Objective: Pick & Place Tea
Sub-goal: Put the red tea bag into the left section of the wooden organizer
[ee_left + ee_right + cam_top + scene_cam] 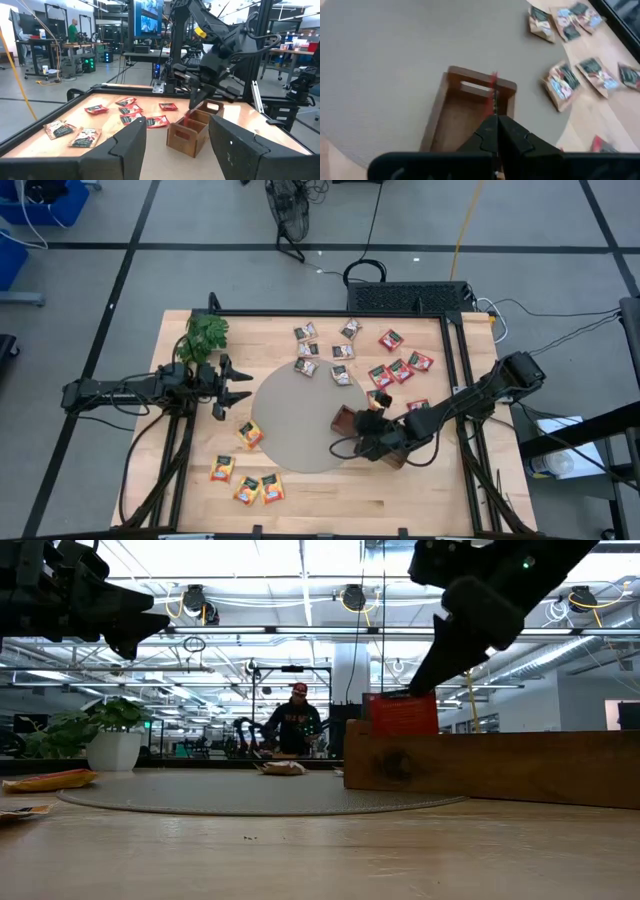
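Workshop clutter rings the wooden desk [180, 490], where the left gripper [237, 387] waits at nine o'clock, jaws apart and empty. At four o'clock the right gripper [495, 131], jaws clamped on a red tea sachet [400, 714], holds it upright on edge directly over the wooden tray [350, 420], so release looks to go straight down; other sachets [395, 367] lie loose toward one o'clock.

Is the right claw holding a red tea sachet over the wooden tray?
Yes, the right claw is shut on a red tea sachet, edge-on above the wooden tray.
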